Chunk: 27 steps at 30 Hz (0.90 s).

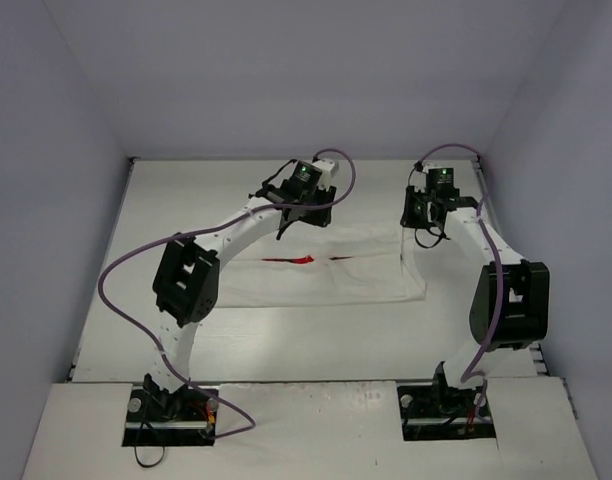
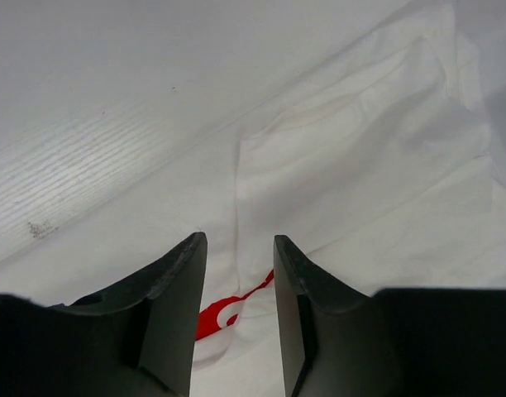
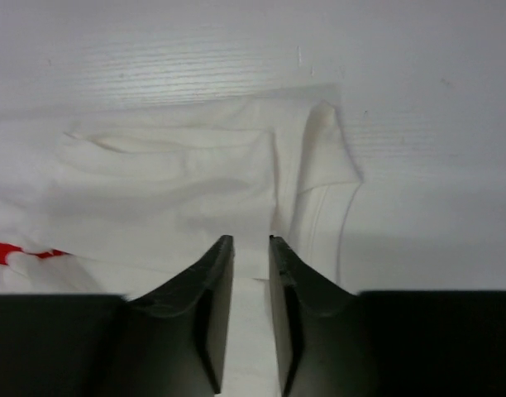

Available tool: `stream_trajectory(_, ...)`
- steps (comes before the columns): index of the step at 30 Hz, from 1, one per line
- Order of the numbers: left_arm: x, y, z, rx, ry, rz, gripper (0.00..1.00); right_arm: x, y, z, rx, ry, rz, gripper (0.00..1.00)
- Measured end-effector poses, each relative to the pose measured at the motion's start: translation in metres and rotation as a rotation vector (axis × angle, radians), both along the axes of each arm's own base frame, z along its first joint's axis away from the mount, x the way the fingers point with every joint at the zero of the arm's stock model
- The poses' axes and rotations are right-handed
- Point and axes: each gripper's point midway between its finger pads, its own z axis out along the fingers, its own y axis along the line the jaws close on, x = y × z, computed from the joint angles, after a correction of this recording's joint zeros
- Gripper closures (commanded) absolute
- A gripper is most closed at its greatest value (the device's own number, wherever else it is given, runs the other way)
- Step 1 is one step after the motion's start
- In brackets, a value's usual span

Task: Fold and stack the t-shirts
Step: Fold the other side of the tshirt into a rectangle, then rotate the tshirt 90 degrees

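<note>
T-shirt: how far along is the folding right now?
Done: the t-shirt appears folded in from both long sides into a flat band, with the red graphic peeking out at the crease. In hand: nothing; the left gripper and right gripper are parted at its far edge. Left: further folds and stacking.

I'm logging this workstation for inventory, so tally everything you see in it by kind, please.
White t-shirt: 1
Robot arms: 2 (left arm, right arm)
Total: 3
</note>
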Motion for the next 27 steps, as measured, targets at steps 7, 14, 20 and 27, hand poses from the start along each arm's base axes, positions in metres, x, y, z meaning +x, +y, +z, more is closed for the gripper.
stream_trajectory(7,-0.008,0.058,-0.043,0.172,0.055,0.04,0.58,-0.038,0.022,-0.025,0.072,0.097,-0.2,0.32)
stream_trajectory(14,-0.038,0.168,-0.052,0.395,0.065,0.052,0.58,-0.082,0.098,-0.027,0.163,0.111,-0.336,0.15)
stream_trajectory(20,-0.031,0.2,-0.046,0.407,-0.009,0.004,0.58,-0.076,0.099,-0.031,0.225,0.091,-0.54,0.12)
stream_trajectory(27,-0.032,0.208,-0.096,0.39,0.091,-0.038,0.58,-0.07,0.084,-0.08,0.158,0.152,-0.711,0.13)
